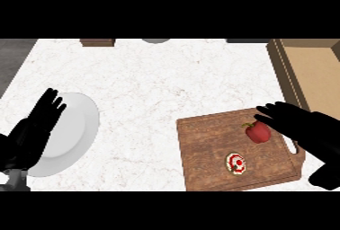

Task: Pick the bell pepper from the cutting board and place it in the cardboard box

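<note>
A red bell pepper (258, 132) with a green stem lies on the wooden cutting board (212, 152), near its right end. My right hand (297, 122) hovers just right of and above the pepper, its fingers spread and pointing left, close to the pepper but not curled round it. The cardboard box (310, 67) stands at the right edge of the counter, behind the board, with its flaps open. At the left edge, my left hand (38, 123) rests open with fingers up, over the white plate.
A white plate (73, 130) lies at the left of the marble counter. A small round red-and-white piece of food (235, 162) sits on the board's front part. A brown object (97, 42) and a grey one (155, 40) show at the counter's far edge.
</note>
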Controlling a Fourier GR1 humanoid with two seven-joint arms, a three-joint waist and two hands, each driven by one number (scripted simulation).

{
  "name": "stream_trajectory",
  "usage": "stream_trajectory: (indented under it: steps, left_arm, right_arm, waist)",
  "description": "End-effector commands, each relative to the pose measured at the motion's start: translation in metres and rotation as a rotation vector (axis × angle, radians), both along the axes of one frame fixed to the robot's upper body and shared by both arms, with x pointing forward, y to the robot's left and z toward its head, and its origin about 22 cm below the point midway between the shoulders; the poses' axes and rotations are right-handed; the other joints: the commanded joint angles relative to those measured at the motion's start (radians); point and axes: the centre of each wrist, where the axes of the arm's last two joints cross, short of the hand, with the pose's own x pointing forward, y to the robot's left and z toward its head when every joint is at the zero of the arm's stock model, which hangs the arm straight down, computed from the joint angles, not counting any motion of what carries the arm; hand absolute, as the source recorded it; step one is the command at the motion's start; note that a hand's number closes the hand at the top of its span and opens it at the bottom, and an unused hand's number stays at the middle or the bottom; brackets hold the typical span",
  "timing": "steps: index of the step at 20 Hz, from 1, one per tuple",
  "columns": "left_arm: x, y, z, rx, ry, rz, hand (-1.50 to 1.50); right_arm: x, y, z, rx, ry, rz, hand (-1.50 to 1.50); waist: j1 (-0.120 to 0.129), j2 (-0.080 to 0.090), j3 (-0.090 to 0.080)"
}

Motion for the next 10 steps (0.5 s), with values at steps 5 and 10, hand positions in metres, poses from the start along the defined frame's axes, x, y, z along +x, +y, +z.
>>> stream_trajectory:
  steps: [5, 10]
  left_arm:
    - [0.004, 0.015, 0.009, 0.004, 0.001, 0.018, 0.00]
    - [0.014, 0.010, 0.018, -0.007, -0.010, 0.016, 0.00]
  right_arm:
    - [0.000, 0.004, -0.026, -0.053, 0.010, -0.043, -1.50]
    - [0.028, -0.008, 0.000, -0.017, 0.023, -0.015, -1.50]
  waist:
    - [-0.001, 0.000, 0.000]
    - [0.000, 0.001, 0.000]
